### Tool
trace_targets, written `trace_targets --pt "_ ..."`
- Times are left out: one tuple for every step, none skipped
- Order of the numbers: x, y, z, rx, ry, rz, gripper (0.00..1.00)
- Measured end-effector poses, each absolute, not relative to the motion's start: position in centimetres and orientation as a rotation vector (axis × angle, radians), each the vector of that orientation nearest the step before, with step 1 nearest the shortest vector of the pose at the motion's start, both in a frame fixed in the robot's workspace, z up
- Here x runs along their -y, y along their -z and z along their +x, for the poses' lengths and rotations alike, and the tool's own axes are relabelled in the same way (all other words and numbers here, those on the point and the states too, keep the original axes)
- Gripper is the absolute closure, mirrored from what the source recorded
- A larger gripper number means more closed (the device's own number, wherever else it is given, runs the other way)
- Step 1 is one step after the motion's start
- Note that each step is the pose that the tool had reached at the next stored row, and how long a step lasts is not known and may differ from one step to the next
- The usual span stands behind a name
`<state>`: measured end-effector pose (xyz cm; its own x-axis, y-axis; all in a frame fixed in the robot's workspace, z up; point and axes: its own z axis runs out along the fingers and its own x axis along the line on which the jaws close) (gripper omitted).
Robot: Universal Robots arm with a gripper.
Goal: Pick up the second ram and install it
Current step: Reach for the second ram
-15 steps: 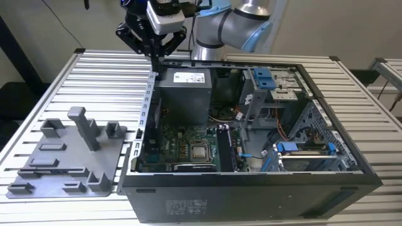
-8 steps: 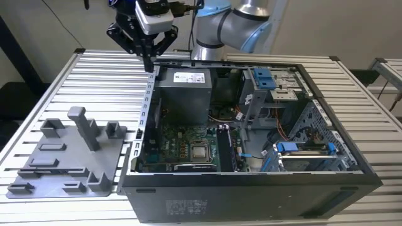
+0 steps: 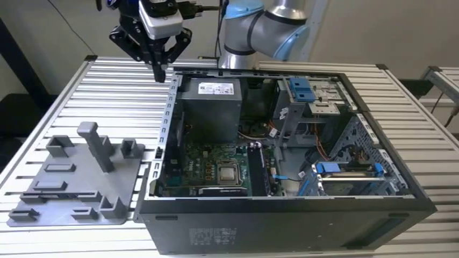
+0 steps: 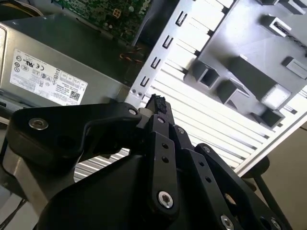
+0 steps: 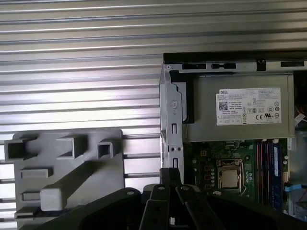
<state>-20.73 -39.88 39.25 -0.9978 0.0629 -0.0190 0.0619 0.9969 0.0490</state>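
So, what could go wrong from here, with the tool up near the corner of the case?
1. The tool hangs shut just outside the case, near its rear corner. A low sideways move inward could strike that metal wall.
2. The holder has a tall post. A low pass across it could probably catch the tool on the post.
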Motion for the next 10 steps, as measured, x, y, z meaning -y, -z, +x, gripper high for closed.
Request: trace_targets --pt "39.9 -39.3 -21.0 -3.119 -0.075 0.097 0.89" --pt "39.9 -39.2 -21.2 -3.119 -0.076 0.096 0.89" --pt "39.9 -39.2 -21.4 -3.119 -0.076 0.096 0.89" --pt "39.9 -39.2 -21.7 -3.119 -0.076 0.096 0.89" --pt "39.9 -39.3 -21.9 -3.119 -0.075 0.095 0.89" --pt "39.9 -39.2 -22.2 -3.119 -0.075 0.095 0.89" --pt "39.9 -39.2 -22.4 -3.119 -0.076 0.094 0.89" --pt "39.9 -39.2 -22.7 -3.119 -0.076 0.094 0.89" --pt "39.9 -39.2 -22.9 -3.119 -0.075 0.093 0.89" --pt "39.9 -39.2 -23.1 -3.119 -0.076 0.093 0.89"
